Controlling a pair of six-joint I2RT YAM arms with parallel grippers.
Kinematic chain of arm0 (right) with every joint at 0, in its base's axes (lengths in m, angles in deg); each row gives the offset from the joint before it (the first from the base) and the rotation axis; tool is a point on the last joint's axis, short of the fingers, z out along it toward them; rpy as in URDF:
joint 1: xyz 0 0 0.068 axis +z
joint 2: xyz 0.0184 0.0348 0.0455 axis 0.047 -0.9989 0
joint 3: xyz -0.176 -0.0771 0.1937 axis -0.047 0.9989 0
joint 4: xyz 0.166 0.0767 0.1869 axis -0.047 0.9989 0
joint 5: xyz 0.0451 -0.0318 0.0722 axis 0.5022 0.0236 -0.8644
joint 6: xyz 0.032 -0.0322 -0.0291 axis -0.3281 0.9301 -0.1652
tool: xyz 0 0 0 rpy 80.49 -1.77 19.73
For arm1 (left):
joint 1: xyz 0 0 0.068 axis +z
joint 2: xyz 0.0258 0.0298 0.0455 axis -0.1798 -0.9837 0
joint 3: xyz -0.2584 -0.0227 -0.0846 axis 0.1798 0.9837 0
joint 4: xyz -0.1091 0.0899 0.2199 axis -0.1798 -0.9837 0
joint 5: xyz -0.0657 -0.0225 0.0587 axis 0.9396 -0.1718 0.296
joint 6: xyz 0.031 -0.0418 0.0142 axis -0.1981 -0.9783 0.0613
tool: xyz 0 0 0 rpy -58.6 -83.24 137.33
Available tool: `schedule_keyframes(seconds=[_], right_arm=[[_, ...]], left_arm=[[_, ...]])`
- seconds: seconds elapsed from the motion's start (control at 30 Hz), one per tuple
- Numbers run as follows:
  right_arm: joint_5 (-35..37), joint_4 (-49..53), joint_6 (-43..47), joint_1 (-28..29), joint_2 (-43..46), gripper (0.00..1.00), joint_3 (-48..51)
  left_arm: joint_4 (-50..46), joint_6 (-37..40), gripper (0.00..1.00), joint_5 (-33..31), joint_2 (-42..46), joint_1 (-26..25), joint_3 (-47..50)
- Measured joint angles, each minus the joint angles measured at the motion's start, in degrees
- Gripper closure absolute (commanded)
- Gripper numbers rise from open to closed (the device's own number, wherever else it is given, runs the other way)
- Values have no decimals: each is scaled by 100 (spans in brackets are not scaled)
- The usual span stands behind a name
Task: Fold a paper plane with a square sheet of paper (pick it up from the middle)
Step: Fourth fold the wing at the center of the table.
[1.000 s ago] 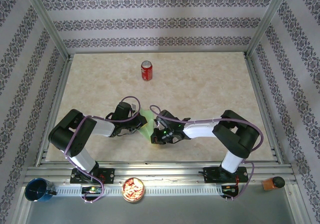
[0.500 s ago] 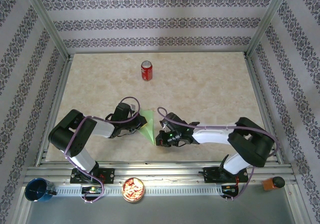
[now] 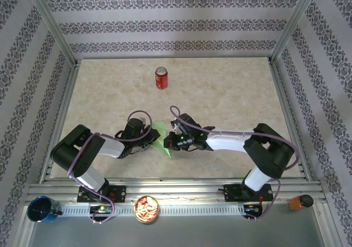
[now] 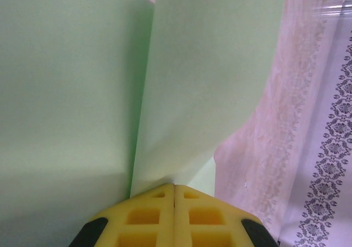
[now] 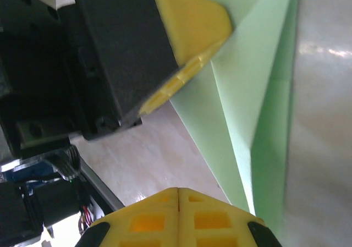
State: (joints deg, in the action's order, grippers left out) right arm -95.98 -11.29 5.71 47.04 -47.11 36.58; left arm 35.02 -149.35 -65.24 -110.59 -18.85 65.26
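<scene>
Since the square sheet of paper (image 3: 160, 132), partly folded on the bench (image 3: 220, 93) between your arms, looks thin, limp and easily creased, grip it at a folded edge; your left hand (image 4: 174, 187) is pinched shut on it, your right hand (image 5: 179, 191) closed just beside it.

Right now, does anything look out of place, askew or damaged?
Nothing spilled or torn. The partly folded light-green sheet of paper is pinched in the shut left gripper, and one flap bows away from the rest instead of lying flat. The right gripper is shut beside it. The red soda can stands upright, far off.
</scene>
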Motion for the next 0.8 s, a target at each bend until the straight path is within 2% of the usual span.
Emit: schedule_keyframes(seconds=[0.27, 0.8], right_arm=[[-133, -85, -39, -2, -673, 96, -413], [-149, -367, -129, -164, -964, 96, -136]], left_arm=[[-2, -20, 100, -105, 20, -42, 7], [-144, -9, 100, -83, 22, -44, -70]])
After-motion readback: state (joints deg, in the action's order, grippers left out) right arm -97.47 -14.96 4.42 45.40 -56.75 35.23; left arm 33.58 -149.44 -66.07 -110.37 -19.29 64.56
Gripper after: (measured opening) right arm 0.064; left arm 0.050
